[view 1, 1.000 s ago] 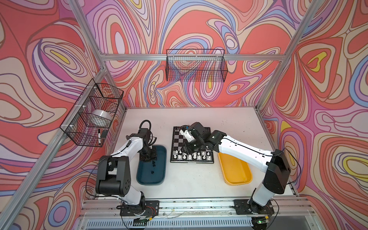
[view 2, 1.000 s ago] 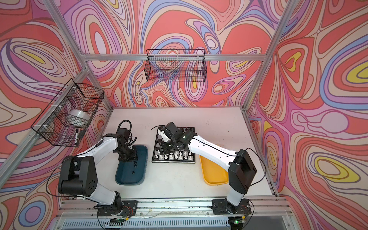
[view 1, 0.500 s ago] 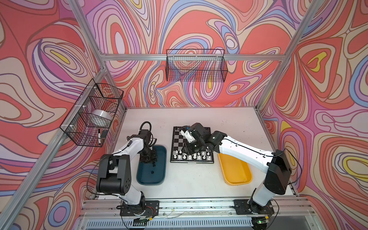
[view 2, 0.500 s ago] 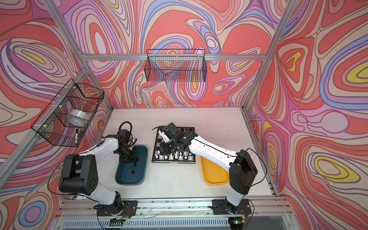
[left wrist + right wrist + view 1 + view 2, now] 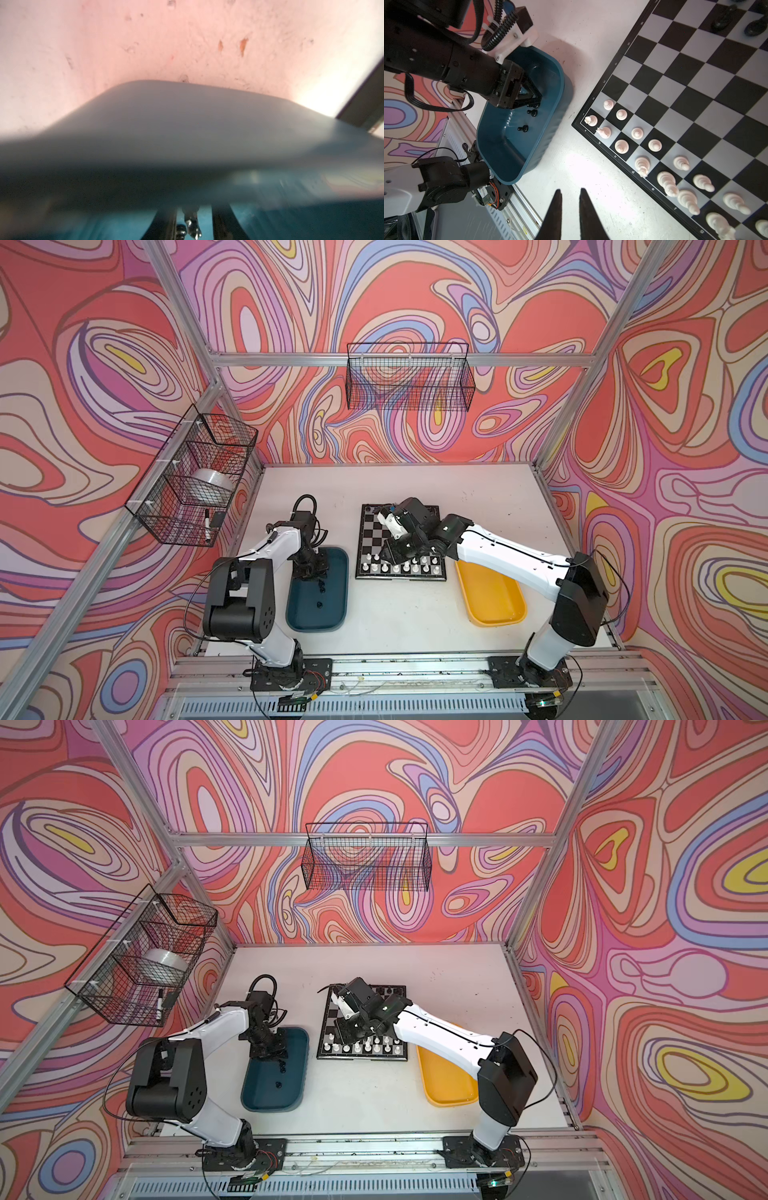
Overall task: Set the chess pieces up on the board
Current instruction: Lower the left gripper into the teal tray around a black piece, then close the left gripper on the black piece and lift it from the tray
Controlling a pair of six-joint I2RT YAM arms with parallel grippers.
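L tool (image 5: 537, 101) is down inside the teal tray (image 5: 559, 87), at its far end per a top view, same tool (image 5: 316, 572). Tips angle into a tight V. L wrist view is blurry: one glossy black piece (image 5: 192, 225) sits betw. the two dark fingers (image 5: 166, 222) w/ a slim gap either side, so narrow, not clamped as far as visible. Other black pieces on tray floor: one (image 5: 532, 112) just beside the tips, one (image 5: 523, 128) a little further along. R tool (image 5: 571, 192) is narrow, a thin slit betw. tapered black tips, nothing in it. In a top view, R tool (image 5: 390, 558) hangs over the board's near-left part, close to the white rows. R wrist view shows its tips against bare counter (image 5: 591, 166) betw. tray and board (image 5: 695, 83). Board is flat and square, black/silver-grey checks, thin black border w/ small letters + digits. It lies mid-counter betw. teal tray and yellow tray (image 5: 494, 608). White pieces (image 5: 622, 146) are ridged, cone-like plastic, upright in two rows along the board's near edge. A few dark chessmen (image 5: 722, 19) stand on its far side. Trays are smooth moulded plastic, oblong, rounded corners, raised walls. Counter is white, scuffed, speckled.
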